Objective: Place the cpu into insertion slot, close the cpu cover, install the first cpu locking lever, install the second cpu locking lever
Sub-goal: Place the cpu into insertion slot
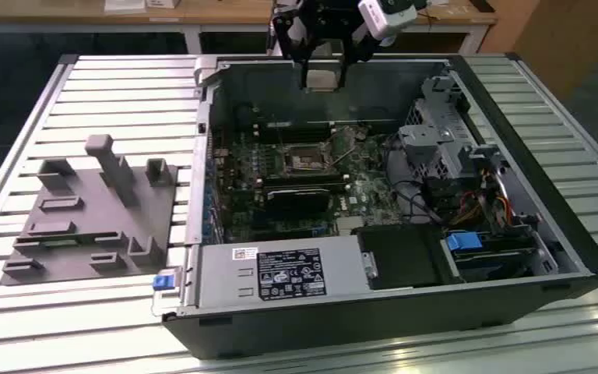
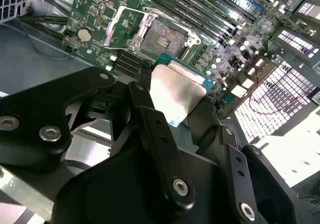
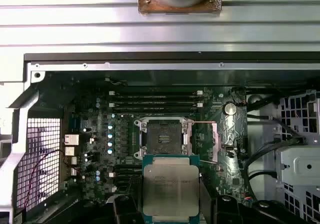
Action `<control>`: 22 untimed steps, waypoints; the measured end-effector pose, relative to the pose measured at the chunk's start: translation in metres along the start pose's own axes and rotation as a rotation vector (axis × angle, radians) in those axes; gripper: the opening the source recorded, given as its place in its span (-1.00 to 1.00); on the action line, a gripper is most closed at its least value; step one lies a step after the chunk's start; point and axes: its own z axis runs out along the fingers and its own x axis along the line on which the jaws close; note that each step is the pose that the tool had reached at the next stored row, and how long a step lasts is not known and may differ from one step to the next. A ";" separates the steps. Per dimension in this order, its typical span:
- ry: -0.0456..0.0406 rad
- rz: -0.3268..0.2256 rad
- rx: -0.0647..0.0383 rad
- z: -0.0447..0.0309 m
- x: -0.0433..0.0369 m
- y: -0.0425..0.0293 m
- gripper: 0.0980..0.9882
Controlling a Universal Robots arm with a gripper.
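The black gripper (image 1: 321, 74) clamps its fingers on the flat, square, silvery-grey cpu (image 3: 171, 189), well above the open, metal-rimmed square black insertion slot (image 3: 163, 139); a tilted or misaligned descent could damage the slot's contacts.

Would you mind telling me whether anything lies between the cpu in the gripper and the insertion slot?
Nothing visible stands between them. The gripper holds the cpu in the air over the open case, and the insertion slot lies below with its dark centre uncovered in both wrist views.
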 end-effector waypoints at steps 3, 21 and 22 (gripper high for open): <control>0.0000 0.000 0.000 0.0000 0.0000 0.0000 0.00; -0.0058 0.066 -0.001 0.0003 0.0001 0.0000 0.00; -0.0060 0.067 -0.001 0.0003 0.0001 0.0000 0.00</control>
